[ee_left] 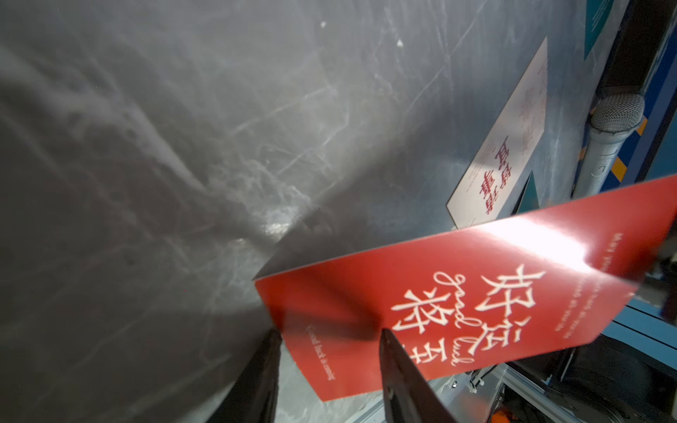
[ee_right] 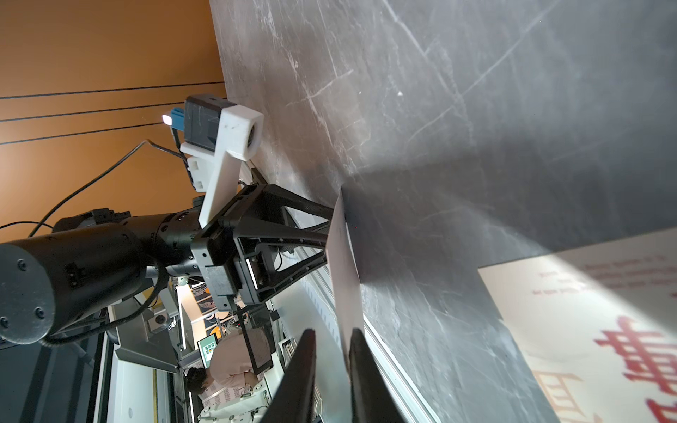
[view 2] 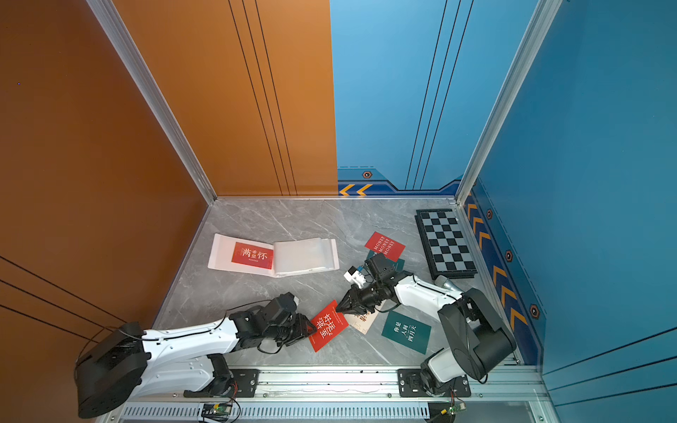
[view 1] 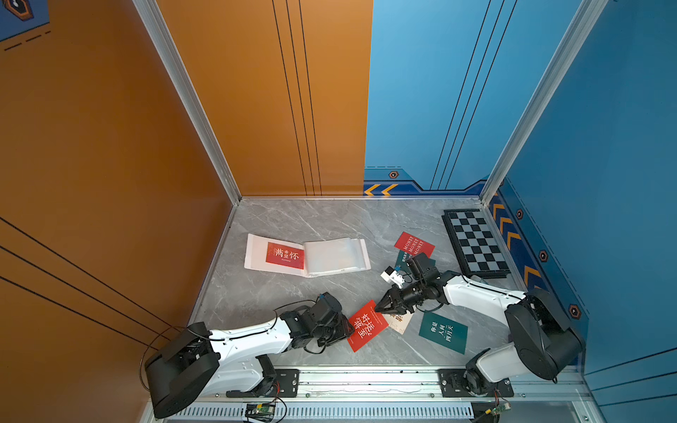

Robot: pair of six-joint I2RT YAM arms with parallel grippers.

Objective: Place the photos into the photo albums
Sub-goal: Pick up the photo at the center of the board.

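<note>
Left gripper (ee_left: pixel 328 331) shows at the bottom of its wrist view, jaws apart, straddling one edge of the red card (view 1: pixel 367 327) and not clamping it by the look of it. Right gripper (view 1: pixel 378 309) is closing on the opposite corner, fingers not yet tight on it. The card is tilted up off the table (view 1: pixel 329 219) near the front, between the arms. Step in hand: likely a handover or regrasp before loading. Photo album (view 1: pixel 256 252) lies open, well apart toward the back left, with a sleeved card (view 1: pixel 285 255) on its left page; the clear sleeve page (view 1: pixel 335 254) opposite looks empty. Cream card (view 1: pixel 401 324) lies under the right gripper, green card (view 1: pixel 443 333) beside it, MONEY card (view 1: pixel 414 244) farther back. Next move calls for the right jaws, then the left, to close firmly before the right lets go. The card then goes to the album and slides edge-first into a sleeve.
</note>
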